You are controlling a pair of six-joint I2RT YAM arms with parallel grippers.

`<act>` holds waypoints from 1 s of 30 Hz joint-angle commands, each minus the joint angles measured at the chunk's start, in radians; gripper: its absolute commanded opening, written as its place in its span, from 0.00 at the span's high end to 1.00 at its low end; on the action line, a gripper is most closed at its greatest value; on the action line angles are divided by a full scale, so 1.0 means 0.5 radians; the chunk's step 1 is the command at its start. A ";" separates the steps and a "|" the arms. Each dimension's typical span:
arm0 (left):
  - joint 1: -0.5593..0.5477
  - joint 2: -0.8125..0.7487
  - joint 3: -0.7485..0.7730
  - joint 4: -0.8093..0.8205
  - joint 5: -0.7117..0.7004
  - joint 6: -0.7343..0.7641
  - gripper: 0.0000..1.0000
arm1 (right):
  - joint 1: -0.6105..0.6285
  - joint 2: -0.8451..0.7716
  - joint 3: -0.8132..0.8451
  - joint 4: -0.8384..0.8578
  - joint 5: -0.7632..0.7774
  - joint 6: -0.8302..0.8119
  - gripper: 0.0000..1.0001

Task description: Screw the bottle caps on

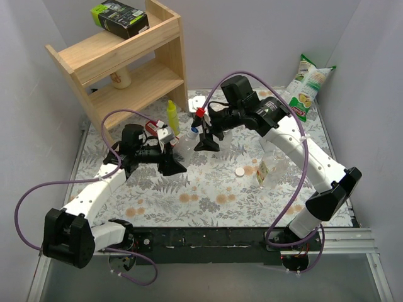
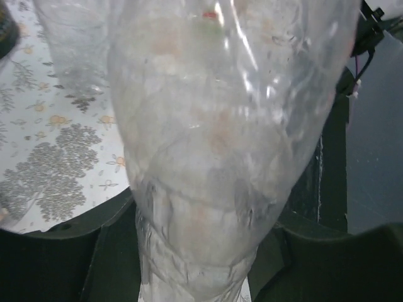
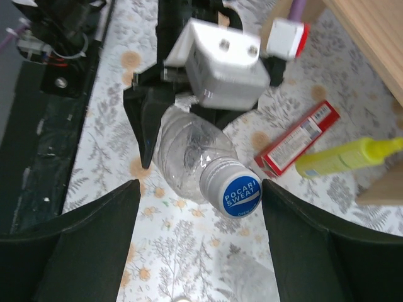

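My left gripper (image 1: 173, 165) is shut on the body of a clear bottle (image 1: 186, 139), which fills the left wrist view (image 2: 208, 126) between the dark fingers (image 2: 94, 258). The bottle leans toward the right gripper. A blue cap (image 3: 240, 192) marked POCARI SWEAT sits on its neck, small in the top view (image 1: 192, 133). My right gripper (image 3: 200, 207) is open with a finger on each side of the cap, the right finger (image 3: 296, 239) closer to it; it shows in the top view (image 1: 206, 143). A second bottle with an orange-yellow label (image 1: 263, 171) stands at centre right, a white cap (image 1: 240, 170) beside it.
A wooden shelf (image 1: 126, 63) with a green box (image 1: 119, 17) stands at the back left. A yellow squeeze bottle (image 1: 172, 116) and a red box (image 3: 296, 146) lie near the shelf. A snack bag (image 1: 307, 88) leans at the back right. Another clear bottle (image 3: 252, 277) shows blurred.
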 commanded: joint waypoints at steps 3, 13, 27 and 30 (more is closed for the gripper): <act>0.186 0.040 0.199 0.197 -0.099 -0.222 1.00 | -0.033 -0.164 -0.031 -0.449 -0.009 0.049 0.19; -0.019 0.068 0.275 -0.422 -0.126 0.591 1.00 | -0.425 -0.170 -0.099 -0.082 -0.079 0.221 0.17; -0.025 -0.037 0.303 -0.474 -0.111 0.751 1.00 | -0.365 -0.381 -0.335 0.035 -0.368 -0.420 0.18; -0.034 -0.003 0.346 -0.520 -0.123 0.836 1.00 | -0.325 -0.357 -0.280 -0.041 -0.309 -0.659 0.20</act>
